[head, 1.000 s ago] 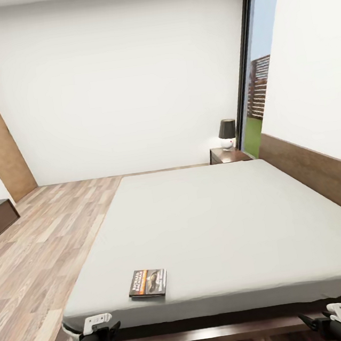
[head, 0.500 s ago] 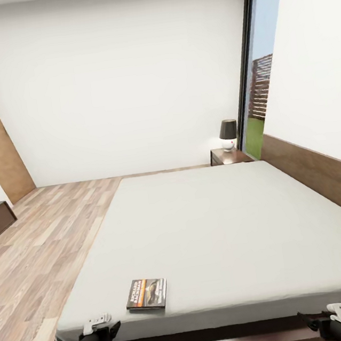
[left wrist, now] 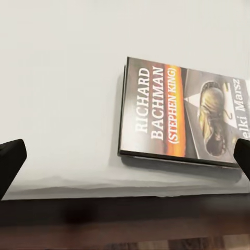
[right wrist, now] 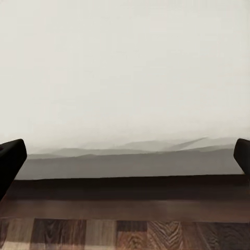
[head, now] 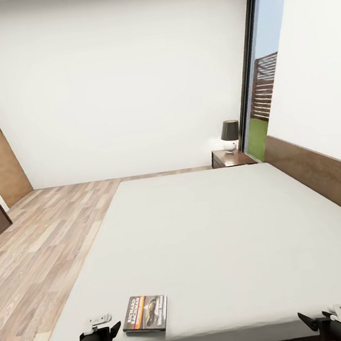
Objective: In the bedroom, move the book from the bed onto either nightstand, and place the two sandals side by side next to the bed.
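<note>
Book (head: 146, 313) lies flat near the bed's (head: 226, 227) edge, nightstand (head: 232, 158) in the far corner. My left tool (left wrist: 125, 161) and right tool (right wrist: 125, 159) both hang open, empty.

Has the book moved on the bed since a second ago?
No. The book sits equally close to the mattress's near left edge. It only appears lower in the head view because the camera moved; the nightstand shifted too.
</note>
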### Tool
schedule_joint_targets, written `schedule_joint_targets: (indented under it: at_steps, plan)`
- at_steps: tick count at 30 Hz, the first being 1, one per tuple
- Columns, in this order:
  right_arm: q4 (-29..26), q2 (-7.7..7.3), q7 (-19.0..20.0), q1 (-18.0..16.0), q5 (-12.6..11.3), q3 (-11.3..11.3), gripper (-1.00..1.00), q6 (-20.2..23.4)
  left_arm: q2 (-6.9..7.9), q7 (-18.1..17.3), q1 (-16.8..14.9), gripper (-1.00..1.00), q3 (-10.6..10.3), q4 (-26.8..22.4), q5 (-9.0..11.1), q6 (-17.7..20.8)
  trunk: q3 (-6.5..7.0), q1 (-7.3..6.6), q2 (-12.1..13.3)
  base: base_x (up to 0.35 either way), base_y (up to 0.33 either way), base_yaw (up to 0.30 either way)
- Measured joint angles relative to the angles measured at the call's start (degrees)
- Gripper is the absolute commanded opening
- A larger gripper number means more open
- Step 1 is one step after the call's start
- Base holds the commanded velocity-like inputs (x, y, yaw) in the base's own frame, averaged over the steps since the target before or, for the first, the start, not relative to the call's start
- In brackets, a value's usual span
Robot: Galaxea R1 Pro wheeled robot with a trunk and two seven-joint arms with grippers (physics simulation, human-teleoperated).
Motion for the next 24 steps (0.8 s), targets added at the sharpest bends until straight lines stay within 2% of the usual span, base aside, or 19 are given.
schedule_joint_targets:
  at_steps: [13, 24]
  plan:
    - [0.0, -0.01, 0.0, 0.0, 0.0, 0.0, 1.0, 0.0, -0.4, 0.0, 0.0, 1.0, 0.0, 0.0, 0.0, 0.0, 0.0, 0.0, 0.0, 0.003, -0.001, 0.0]
    - [0.0, 0.02, 0.0, 0.0, 0.0, 0.0, 1.0, 0.0, -0.4, 0.0, 0.0, 1.0, 0.0, 0.0, 0.0, -0.4, 0.0, 0.0, 0.0, 0.0, -0.169, 0.0]
